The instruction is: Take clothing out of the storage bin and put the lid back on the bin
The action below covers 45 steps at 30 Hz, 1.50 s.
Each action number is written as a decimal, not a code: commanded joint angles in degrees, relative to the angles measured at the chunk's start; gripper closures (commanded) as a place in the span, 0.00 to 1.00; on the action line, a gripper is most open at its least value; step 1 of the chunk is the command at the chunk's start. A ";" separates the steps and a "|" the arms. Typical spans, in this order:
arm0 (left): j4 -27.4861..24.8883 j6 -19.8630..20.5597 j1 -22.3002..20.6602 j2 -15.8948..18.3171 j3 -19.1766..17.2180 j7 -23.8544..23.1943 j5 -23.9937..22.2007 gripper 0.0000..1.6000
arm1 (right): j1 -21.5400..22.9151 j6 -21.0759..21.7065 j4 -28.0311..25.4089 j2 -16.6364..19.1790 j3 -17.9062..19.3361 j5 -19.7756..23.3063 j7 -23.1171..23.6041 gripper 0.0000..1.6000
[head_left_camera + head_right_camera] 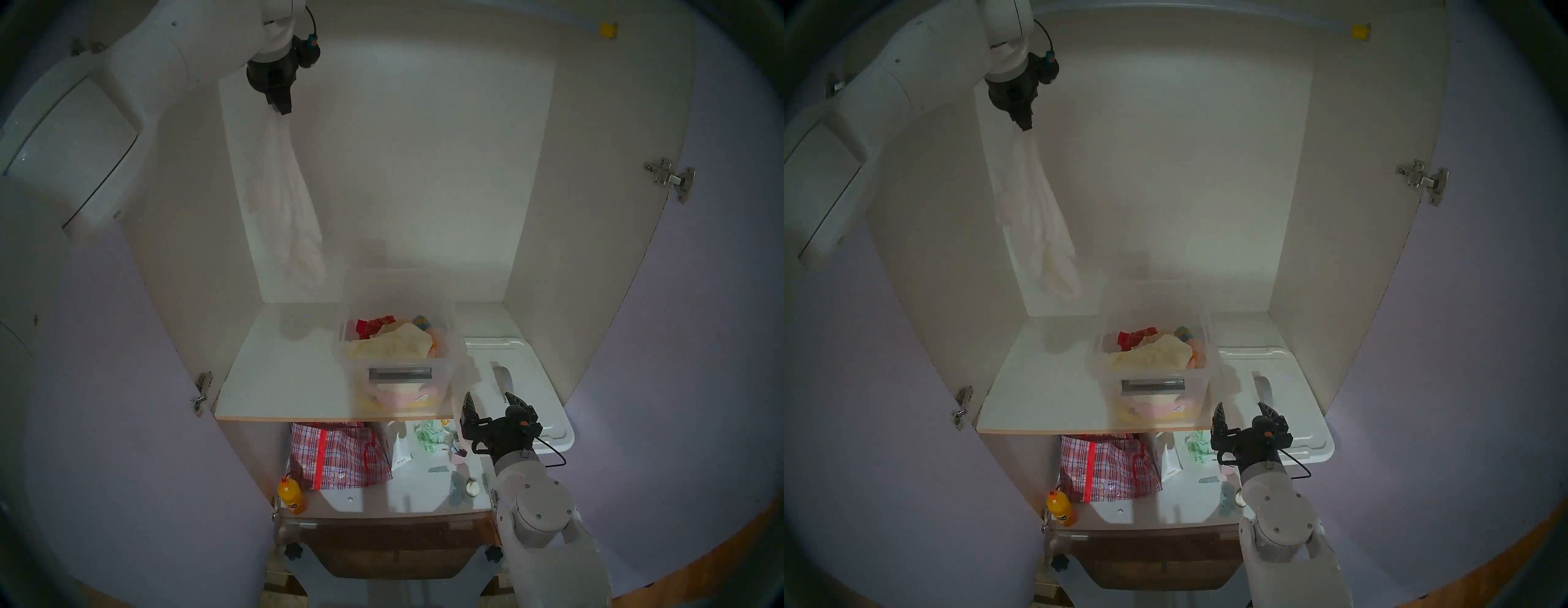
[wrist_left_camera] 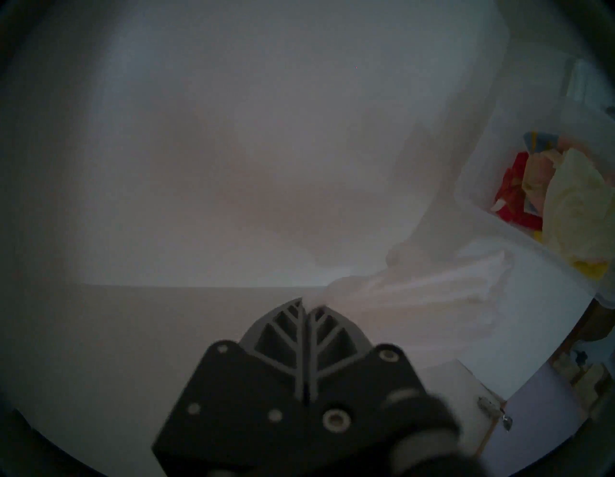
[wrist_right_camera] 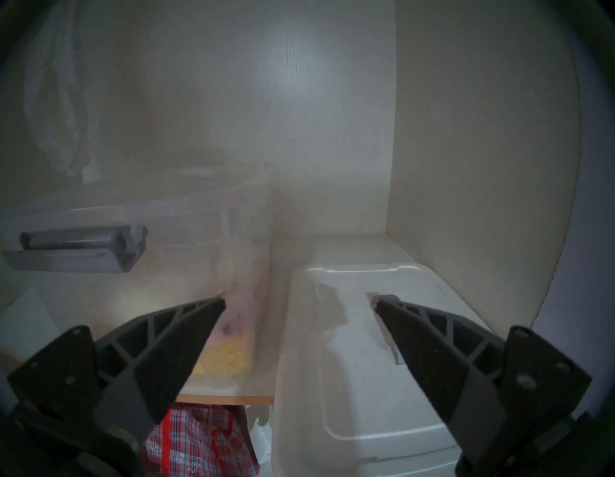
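White clothing (image 1: 288,204) hangs pinched in the left gripper (image 1: 283,108) to the left of the storage bin (image 1: 441,373); the right gripper (image 1: 492,403) gapes empty beside it.

On the lower shelf we note a red-checked bag (image 1: 335,458), an orange bottle (image 1: 291,495) at its front-left corner, and crumpled green paper (image 1: 428,437) farther right.

garment (image 1: 283,199): white | bin (image 1: 445,373): clear, grey handle | lid (image 1: 536,395): white | cloth (image 1: 394,344): pale yellow | bag (image 1: 335,456): red-checked | bottle (image 1: 291,494): orange
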 commanded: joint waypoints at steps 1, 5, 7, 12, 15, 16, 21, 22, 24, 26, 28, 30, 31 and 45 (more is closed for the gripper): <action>-0.38 3.26 3.83 1.95 2.55 -5.19 -0.29 1.00 | 0.71 -0.36 -1.09 -0.04 -0.01 0.00 0.00 0.00; -0.19 5.26 8.20 4.10 5.27 -3.04 -1.28 1.00 | 0.80 -0.38 -0.93 -0.04 -0.01 0.00 0.00 0.00; -0.29 6.37 11.13 5.91 6.79 -1.92 -2.04 1.00 | 0.86 -0.38 -0.85 -0.04 -0.01 0.00 0.00 0.00; -0.17 8.32 17.54 11.18 8.04 0.47 -4.79 1.00 | 0.94 -0.38 -0.68 -0.04 -0.01 0.00 0.00 0.00; -1.52 8.44 21.61 13.73 7.67 1.50 -7.66 1.00 | 1.01 -0.39 -0.60 -0.04 -0.02 0.00 0.00 0.00; -1.81 8.33 22.56 14.03 7.56 1.54 -8.33 1.00 | 1.02 -0.40 -0.60 -0.04 -0.02 0.00 0.00 0.00; -5.67 6.90 29.20 14.77 7.39 1.80 -14.53 1.00 | 1.10 -0.43 -0.63 -0.04 -0.02 0.00 0.00 0.00; -6.51 6.59 30.18 14.74 6.80 1.72 -16.45 1.00 | 1.10 -0.43 -0.65 -0.04 -0.02 0.00 0.00 0.00; -8.87 6.19 32.04 15.02 6.85 1.50 -20.25 1.00 | 1.11 -0.47 -0.75 -0.05 -0.02 0.00 0.00 0.00; -12.40 6.06 33.49 16.39 6.47 1.49 -24.75 1.00 | 1.10 -0.51 -0.90 -0.05 -0.02 0.01 0.00 0.00; -15.86 6.02 34.91 18.13 6.56 1.68 -27.88 1.00 | 1.03 -0.55 -1.12 -0.05 -0.02 0.01 0.00 0.00; -20.57 6.31 35.85 21.23 6.27 2.35 -31.11 1.00 | 0.94 -0.57 -1.34 -0.05 -0.02 0.01 0.00 0.00; -22.44 6.54 36.46 22.87 6.30 3.09 -32.44 1.00 | 0.89 -0.58 -1.45 -0.05 -0.02 0.01 0.00 0.00; -38.03 3.27 46.80 38.91 -2.25 15.69 -40.96 0.00 | 4.32 0.36 1.85 -0.64 0.49 -0.79 -1.71 0.00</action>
